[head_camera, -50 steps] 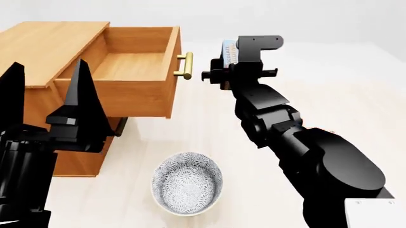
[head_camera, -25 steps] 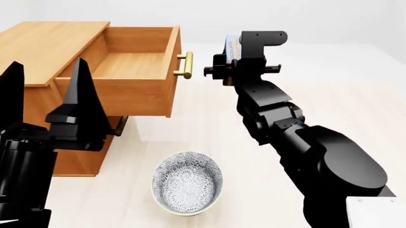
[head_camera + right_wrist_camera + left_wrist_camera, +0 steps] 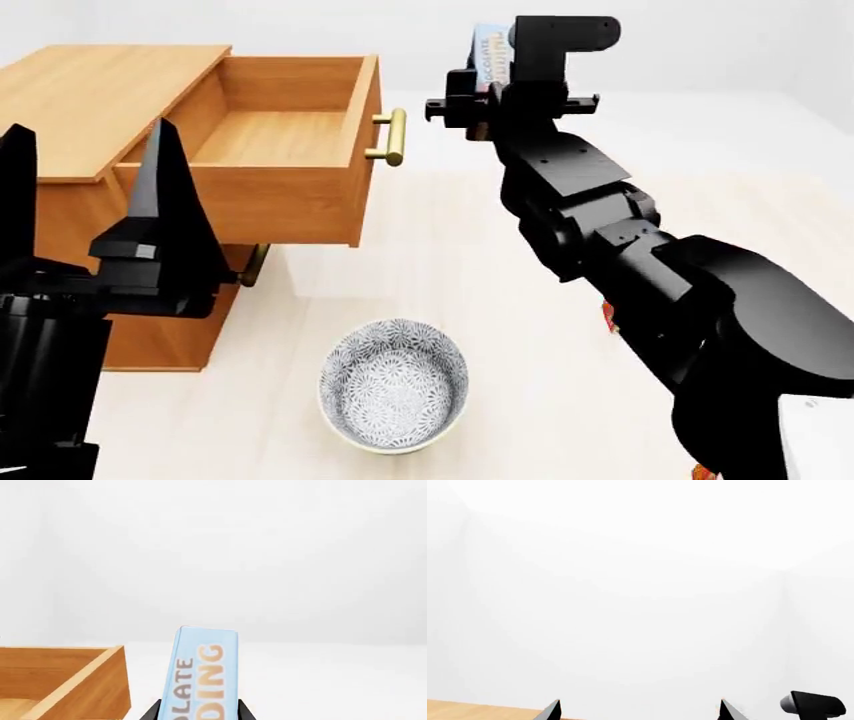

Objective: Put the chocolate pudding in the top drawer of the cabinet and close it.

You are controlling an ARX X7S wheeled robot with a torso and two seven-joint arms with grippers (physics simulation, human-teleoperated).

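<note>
Right gripper [image 3: 491, 75] pinched the pudding [image 3: 490, 52], upper centre of frame.
Drawer [image 3: 287, 140] stood open at upper left; left gripper [image 3: 87, 180] stayed spread, empty.

The cabinet [image 3: 94, 95] stands at the far left on the pale worktop [image 3: 747, 170], with its top drawer [image 3: 274, 140] pulled wide open and showing a bare wooden floor. The drawer's brass handle [image 3: 388, 137] faces right. Just right of that handle, and higher, the right gripper [image 3: 489, 68] holds the chocolate pudding [image 3: 489, 50] upright on edge, its light blue face partly hidden behind the black arm. The pudding is outside the drawer, apart from the handle. At near left the left gripper [image 3: 87, 190] points upward, its two black fingers spread apart with nothing between them. A patterned bowl [image 3: 395, 388] sits on the worktop near the middle.
</note>
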